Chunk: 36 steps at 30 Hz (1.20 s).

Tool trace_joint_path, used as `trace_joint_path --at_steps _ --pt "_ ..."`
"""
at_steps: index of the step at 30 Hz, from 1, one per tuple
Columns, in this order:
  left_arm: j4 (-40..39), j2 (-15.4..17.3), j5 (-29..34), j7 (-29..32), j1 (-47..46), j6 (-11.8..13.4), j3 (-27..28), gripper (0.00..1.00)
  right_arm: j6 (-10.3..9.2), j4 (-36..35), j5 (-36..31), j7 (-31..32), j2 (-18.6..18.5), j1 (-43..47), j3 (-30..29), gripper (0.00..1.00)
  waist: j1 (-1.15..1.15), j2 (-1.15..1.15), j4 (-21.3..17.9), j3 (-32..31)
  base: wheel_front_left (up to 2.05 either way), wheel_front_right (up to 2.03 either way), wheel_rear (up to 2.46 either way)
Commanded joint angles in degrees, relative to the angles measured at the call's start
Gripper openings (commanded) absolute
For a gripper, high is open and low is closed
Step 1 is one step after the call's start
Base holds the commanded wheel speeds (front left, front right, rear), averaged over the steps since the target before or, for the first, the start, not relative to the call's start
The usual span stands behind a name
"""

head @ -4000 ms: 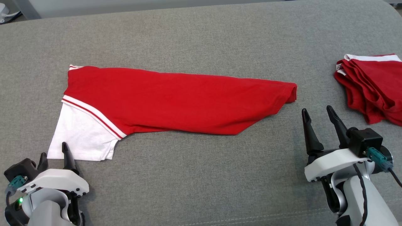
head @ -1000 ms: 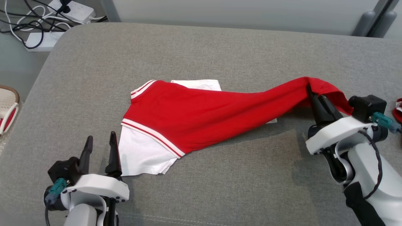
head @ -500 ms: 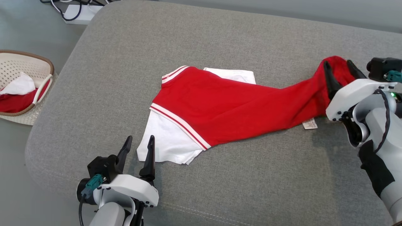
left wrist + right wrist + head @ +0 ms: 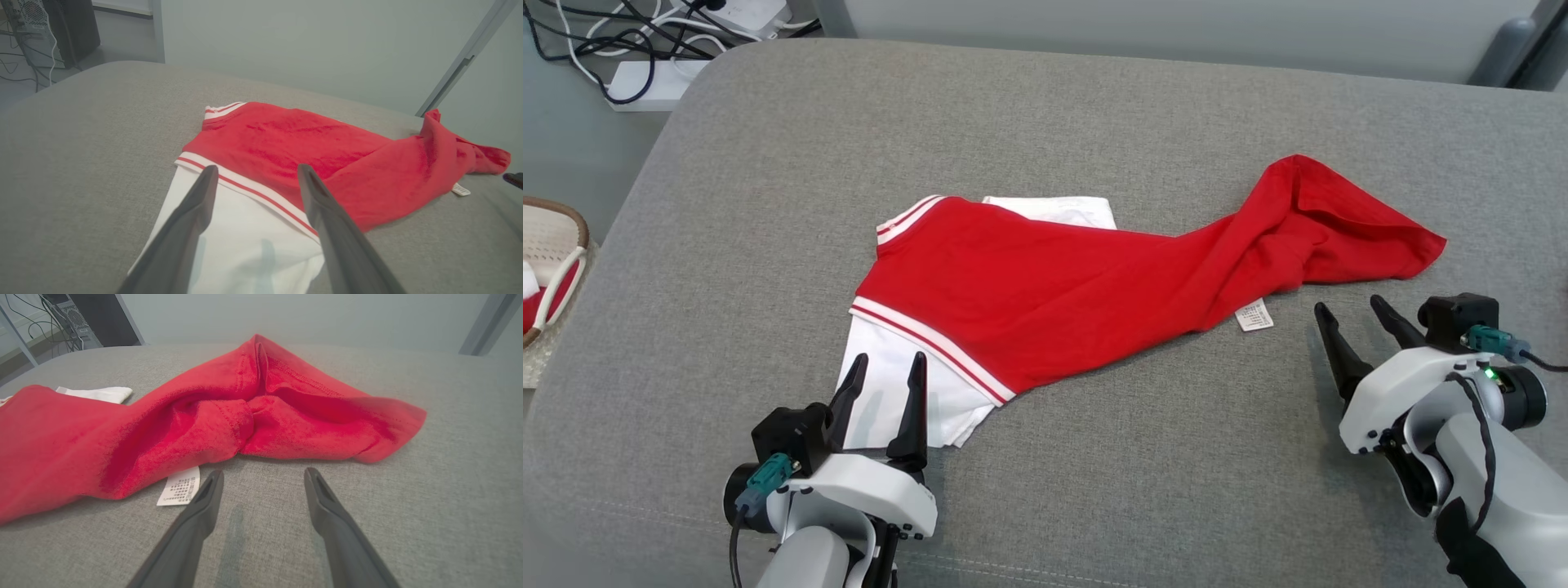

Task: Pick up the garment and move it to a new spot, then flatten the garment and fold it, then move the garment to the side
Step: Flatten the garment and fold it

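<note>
Head view — red jersey shirt with white sleeves (image 4: 1045, 294) sprawls across the middle of the grey upholstered cushion (image 4: 1094, 457), hem end (image 4: 1339, 237) twisted.
My left pincer (image 4: 889, 356) and right pincer (image 4: 1347, 305) stand apart, empty — pinching that bunched hem risks folding creases in.

The T-shirt (image 4: 1054, 286) is soft, matt knit cloth, red in the body and white in the sleeves, slightly fuzzy seen close. Its care label (image 4: 1254, 315) is a thin, smooth white tab with fine print. The cushion (image 4: 1094, 474) is covered in coarse, matt grey woven cloth with a stitched seam, while the left gripper (image 4: 890, 356) and right gripper (image 4: 1347, 303) have dark matt plastic fingers (image 4: 192, 526) on smooth, faintly glossy white plastic housings.
</note>
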Motion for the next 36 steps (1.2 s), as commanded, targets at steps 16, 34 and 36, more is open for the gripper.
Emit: trace_joint_path --at_steps 16,34,36 --pt "-1.6 1.2 0.0 -0.3 -1.6 -0.2 1.5 1.0 0.24 -4.3 2.2 -0.8 -0.4 -0.2 0.7 1.0 0.0 0.0 2.9 2.4 0.0 0.0 0.0" --pt "-2.5 1.2 0.9 -0.3 -2.7 -0.3 1.7 1.0 0.24 -6.2 4.9 -0.8 0.7 -1.2 -1.1 0.0 0.0 0.0 3.0 4.4 0.0 0.0 0.0" --pt "-2.5 1.2 1.1 -0.3 -2.5 -0.4 1.8 1.0 0.24 -7.2 5.0 -0.8 0.6 -0.4 -1.7 0.0 0.0 0.0 2.3 3.9 0.0 0.0 0.0"
